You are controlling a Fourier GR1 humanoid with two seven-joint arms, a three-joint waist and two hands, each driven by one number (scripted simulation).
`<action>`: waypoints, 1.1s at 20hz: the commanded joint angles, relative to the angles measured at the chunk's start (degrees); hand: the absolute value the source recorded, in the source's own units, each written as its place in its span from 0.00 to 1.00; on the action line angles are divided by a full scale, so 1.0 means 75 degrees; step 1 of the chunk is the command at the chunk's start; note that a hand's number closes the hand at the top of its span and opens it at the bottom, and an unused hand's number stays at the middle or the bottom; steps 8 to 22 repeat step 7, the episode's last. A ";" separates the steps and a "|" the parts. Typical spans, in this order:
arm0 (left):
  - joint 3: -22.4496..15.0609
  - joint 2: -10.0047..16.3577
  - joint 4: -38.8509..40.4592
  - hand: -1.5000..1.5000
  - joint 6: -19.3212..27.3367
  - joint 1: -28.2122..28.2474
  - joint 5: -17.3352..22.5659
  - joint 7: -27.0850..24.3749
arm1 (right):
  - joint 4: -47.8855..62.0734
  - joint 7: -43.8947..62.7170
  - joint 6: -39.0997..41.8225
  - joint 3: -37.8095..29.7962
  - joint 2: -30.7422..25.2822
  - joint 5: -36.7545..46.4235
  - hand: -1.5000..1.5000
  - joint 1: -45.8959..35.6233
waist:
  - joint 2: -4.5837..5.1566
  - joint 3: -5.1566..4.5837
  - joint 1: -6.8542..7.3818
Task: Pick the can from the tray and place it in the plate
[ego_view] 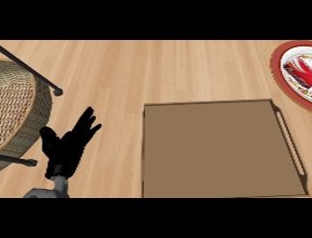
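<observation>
A red and white can (302,73) lies on its side in the red-rimmed plate (282,79) at the far right edge. The brown tray (217,148) sits at centre right with nothing in it. My left hand (68,145) rests open at the lower left, fingers up, between the basket and the tray. My right hand shows nowhere in the view.
A woven wicker basket (4,116) with a black wire stand (29,69) fills the left edge. Bare wooden counter (159,69) runs across the back, between the basket and the plate.
</observation>
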 commanded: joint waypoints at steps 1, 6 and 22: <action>0.0098 0.0101 0.0064 0.50 -0.0079 0.0080 0.0118 0.0207 | -0.0059 -0.1399 0.1056 0.0143 0.0015 0.0078 0.00 0.0617 | 0.0013 -0.0010 -0.0055; -0.0113 -0.0132 0.0155 0.50 0.0037 0.0251 -0.0027 0.0063 | -0.0184 -0.1574 0.0978 0.0287 -0.0059 0.0093 0.00 0.0850 | -0.0006 -0.0018 -0.0057; -0.0015 0.0074 0.0182 0.50 -0.0108 0.0360 -0.0002 -0.0008 | -0.0162 -0.1564 0.0790 0.0223 0.0007 0.0017 0.00 0.0858 | 0.0004 -0.0016 0.0005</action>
